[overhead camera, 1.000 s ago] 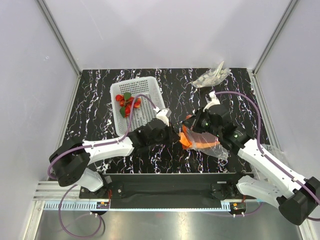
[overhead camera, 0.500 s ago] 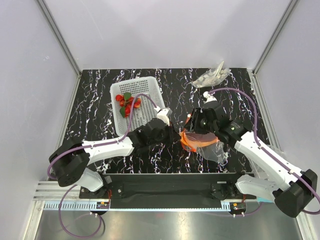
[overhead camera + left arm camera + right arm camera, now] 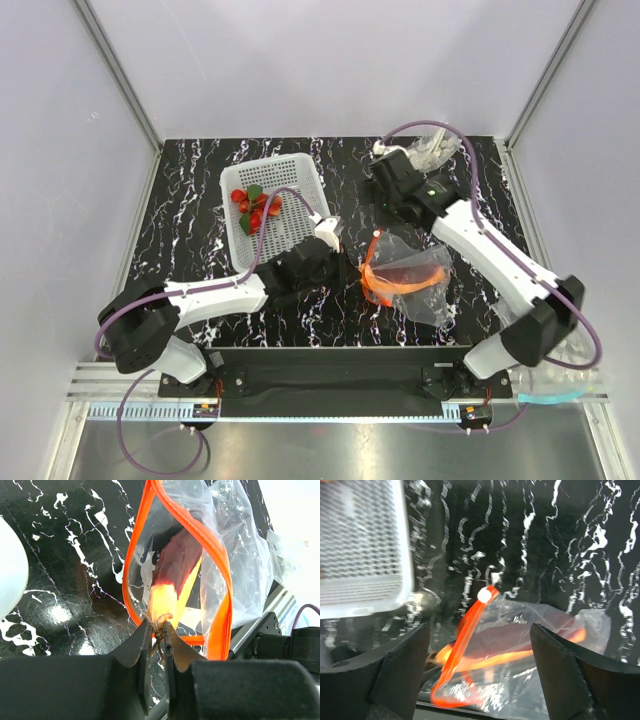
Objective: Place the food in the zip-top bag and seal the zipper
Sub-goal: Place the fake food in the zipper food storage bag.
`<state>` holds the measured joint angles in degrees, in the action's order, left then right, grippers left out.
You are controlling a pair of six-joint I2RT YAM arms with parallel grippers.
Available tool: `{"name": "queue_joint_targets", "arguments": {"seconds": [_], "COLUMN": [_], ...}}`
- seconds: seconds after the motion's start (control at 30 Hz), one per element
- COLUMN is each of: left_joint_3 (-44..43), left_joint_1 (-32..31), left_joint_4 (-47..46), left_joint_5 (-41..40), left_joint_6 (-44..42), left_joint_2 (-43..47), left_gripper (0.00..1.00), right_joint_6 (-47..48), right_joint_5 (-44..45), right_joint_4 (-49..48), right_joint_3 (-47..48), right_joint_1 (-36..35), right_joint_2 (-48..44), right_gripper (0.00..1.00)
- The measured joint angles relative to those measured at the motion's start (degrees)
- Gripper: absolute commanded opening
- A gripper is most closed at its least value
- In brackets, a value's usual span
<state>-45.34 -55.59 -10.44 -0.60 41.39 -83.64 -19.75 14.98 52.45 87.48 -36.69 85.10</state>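
Up close, left gripper [image 3: 156, 629] pinches the food's stem end, red-orange piece [image 3: 172, 565] showing through the zip-top bag [image 3: 247, 565]; overhead, right gripper [image 3: 384, 190] gapes wide, food [image 3: 255, 206] in basket [image 3: 300, 168].

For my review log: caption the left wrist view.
Left gripper pinches the food's stem end at the zip-top bag's open mouth, the red-orange piece inside.

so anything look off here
The zip-top bag lies crumpled, its zipper gaping in a warped loop and the stem end of the food inside pinched by the left pincer. Red and green food sits in the basket.
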Motion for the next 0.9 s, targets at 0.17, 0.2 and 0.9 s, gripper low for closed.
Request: {"name": "queue_joint_targets", "arguments": {"seconds": [0.17, 0.2, 0.9], "left_joint_3": [0.0, 0.0, 0.0], "left_joint_1": [0.0, 0.0, 0.0], "left_joint_4": [0.0, 0.0, 0.0], "left_joint_5": [0.0, 0.0, 0.0], "left_joint_6": [-0.5, -0.6, -2.0], "left_joint_2": [0.0, 0.0, 0.0], "left_gripper": [0.13, 0.13, 0.12], "right_joint_6": [3.0, 3.3, 3.5], "right_joint_5": [0.9, 0.9, 1.0], "right_joint_4": [3.7, 4.5, 10.6], "right_joint_3": [3.7, 4.1, 3.6], "right_joint_1": [0.0, 0.0, 0.0], "right_joint_2": [8.6, 10.0, 15.8], "right_gripper": [0.91, 0.91, 0.00]}}
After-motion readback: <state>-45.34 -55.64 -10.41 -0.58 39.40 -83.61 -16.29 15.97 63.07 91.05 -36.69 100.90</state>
